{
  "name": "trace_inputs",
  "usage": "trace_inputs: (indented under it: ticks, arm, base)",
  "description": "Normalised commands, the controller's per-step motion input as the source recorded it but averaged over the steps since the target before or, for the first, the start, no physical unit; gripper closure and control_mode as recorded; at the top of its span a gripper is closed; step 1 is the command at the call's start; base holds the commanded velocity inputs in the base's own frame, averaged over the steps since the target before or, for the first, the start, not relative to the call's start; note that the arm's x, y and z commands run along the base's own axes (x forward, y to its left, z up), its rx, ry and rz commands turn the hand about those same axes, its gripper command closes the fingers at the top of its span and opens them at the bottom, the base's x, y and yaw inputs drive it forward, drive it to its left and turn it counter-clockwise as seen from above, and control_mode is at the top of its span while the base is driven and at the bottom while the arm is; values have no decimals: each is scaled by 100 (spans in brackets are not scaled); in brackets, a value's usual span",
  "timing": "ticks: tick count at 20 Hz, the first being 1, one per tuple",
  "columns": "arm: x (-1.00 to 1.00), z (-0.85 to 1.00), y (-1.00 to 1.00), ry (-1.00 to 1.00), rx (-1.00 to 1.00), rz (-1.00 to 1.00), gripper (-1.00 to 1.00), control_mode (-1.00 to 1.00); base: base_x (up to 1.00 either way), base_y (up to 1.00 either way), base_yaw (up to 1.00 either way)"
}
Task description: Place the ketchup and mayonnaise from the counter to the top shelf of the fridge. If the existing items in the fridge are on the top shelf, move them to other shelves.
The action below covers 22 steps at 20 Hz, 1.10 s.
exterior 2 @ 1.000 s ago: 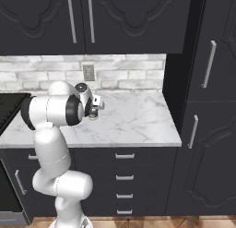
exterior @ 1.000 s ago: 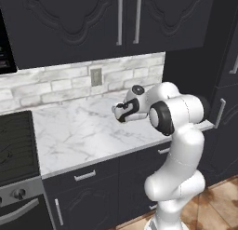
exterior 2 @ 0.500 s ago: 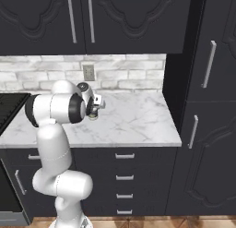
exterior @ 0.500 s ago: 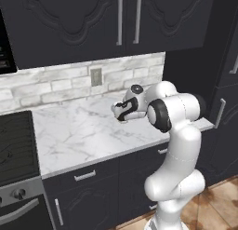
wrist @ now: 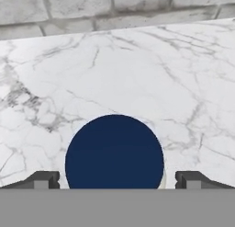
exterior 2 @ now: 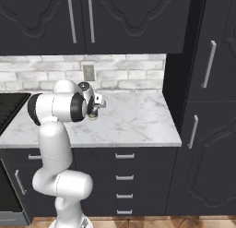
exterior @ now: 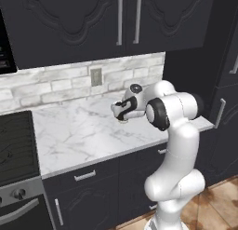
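- Above the counter [exterior 2: 133, 125], the white arm [exterior: 174, 145] was folded forward, with its hand pointed down at the marble near the brick backsplash [exterior 2: 124, 75]
- Dark upper cupboards [exterior: 93, 24] hung over the work area; a tall dark cabinet front [exterior 2: 209, 107] stood just right of the counter's end, closed, so no fridge shelf could be seen
- A stove [exterior: 16, 150] sat at the counter's left end, well apart from the hand
- The gripper [wrist: 114, 180] was spread to its full width, holding nothing, with one fingertip on each side of a round dark blue lid
- That lid belonged to the mayonnaise [wrist: 114, 155], which stood upright on the marble directly under the hand; in the left base view the jar [exterior: 123, 120] showed as a pale sliver below the hand
- Step in hand, as judged: alignment over the mayonnaise ahead of the first pick
- Next move, as judged: a straight descent until the fingertips [wrist: 43, 179] flank the jar body, then closure and a vertical lift
- The jar looked nearly as wide as the open gap, so centring called for care
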Motion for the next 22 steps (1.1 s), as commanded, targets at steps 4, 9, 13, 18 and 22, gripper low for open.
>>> trace_inputs:
  ticks: [4, 9, 13, 18, 22]
  arm:
    - [14, -4, 3, 0, 0, 0, -100, -100]
    - [9, -5, 3, 0, 0, 0, -100, -100]
    - [3, -6, 5, 0, 0, 0, 100, -100]
    - [0, 0, 0, 0, 0, 0, 100, -100]
    - [0, 0, 0, 0, 0, 0, 100, -100]
  base:
    - [0, 0, 0]
    - [0, 0, 0]
    - [0, 0, 0]
    - [0, 0, 0]
    - [0, 0, 0]
